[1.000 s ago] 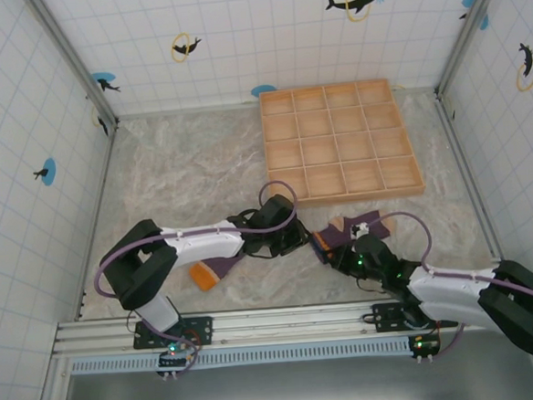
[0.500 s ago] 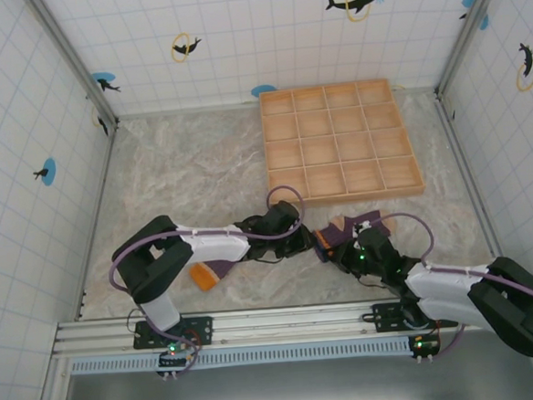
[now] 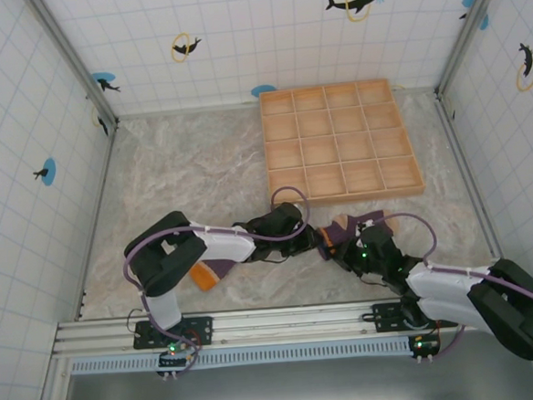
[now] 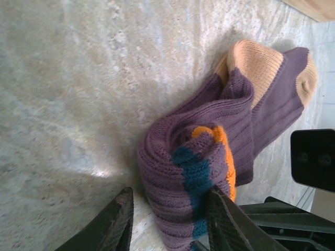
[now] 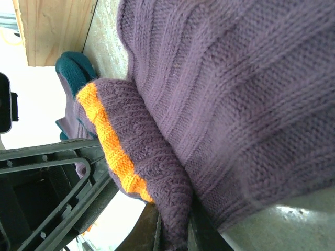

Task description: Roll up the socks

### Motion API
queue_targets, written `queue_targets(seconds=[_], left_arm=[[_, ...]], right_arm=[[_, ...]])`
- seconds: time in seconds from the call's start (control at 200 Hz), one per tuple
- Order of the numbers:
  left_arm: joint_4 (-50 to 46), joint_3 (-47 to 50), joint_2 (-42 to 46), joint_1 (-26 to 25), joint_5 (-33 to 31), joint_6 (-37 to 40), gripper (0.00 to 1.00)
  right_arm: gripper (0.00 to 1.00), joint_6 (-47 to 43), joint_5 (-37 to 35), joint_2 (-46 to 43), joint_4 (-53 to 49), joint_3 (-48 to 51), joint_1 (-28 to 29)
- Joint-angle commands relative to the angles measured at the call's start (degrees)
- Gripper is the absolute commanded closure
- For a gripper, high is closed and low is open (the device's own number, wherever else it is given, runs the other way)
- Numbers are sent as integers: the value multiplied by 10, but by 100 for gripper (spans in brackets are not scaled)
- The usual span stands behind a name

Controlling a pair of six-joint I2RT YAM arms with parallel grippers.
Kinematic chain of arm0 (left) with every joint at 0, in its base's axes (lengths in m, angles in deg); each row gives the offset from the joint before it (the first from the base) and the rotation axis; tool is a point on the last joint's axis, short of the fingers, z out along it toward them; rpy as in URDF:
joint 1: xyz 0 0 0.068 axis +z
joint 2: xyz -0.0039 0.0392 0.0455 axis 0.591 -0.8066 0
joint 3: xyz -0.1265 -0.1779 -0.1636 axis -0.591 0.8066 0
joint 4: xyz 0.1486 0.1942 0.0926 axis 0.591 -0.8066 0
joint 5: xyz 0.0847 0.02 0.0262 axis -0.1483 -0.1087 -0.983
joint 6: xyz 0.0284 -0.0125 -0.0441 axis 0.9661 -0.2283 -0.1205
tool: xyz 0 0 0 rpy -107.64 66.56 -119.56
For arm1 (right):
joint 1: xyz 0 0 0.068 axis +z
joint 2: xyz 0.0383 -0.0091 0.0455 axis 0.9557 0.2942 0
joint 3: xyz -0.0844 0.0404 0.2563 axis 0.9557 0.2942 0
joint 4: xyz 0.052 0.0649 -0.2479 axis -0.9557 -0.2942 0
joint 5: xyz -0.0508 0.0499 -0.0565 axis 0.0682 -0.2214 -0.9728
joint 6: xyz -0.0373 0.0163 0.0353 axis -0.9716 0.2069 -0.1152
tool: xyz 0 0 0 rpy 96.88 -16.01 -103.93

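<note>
A purple sock pair (image 4: 209,141) lies partly rolled on the marble table, with teal and orange bands at the roll and tan toes (image 4: 261,60) at the far end. My left gripper (image 4: 170,225) is open and straddles the near end of the roll. Its right finger (image 4: 225,219) touches the knit and its left finger (image 4: 118,225) stands clear. My right gripper (image 5: 175,235) is shut on a purple fold of the sock (image 5: 157,157) beside the orange band. From above, both grippers (image 3: 304,238) (image 3: 343,248) meet at the socks (image 3: 349,223).
A wooden compartment tray (image 3: 340,140) sits just behind the socks at the back right. Another purple and orange sock (image 3: 206,274) lies under the left arm near the front rail. Tiled walls enclose the table.
The left arm has stretched further right toward the socks and its jaws have narrowed a little. The right gripper has stayed almost in place, still clamped.
</note>
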Motion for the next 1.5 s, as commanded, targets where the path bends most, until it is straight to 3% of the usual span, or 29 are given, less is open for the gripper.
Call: queue_targets(seconds=[0.0,0.19,0.43,0.681,0.876,1.061,1.496], left_arm=[[-10,0,-30,-8,-4,8,60],[-4,-3,-51,-9,-5,6,63],[-57,-31,-70,-8,-19,11,98],[-190,-60,-28,4,-56,21,100],[-287,-49,13,23,-58,-3,100],[-385,-53,57,24,-90,-22,100],[-435,-54,88,25,-77,-53,100]], right_arm=[[100,2,-9,14,-86,75,-6],[100,2,-5,8,-78,79,-12],[100,0,3,-17,-61,87,-21],[55,-95,10,-59,-93,47,-21],[39,-228,10,-66,-136,-31,4],[35,-355,-67,-57,-175,-99,74],[34,-626,-337,10,-52,-117,295]])
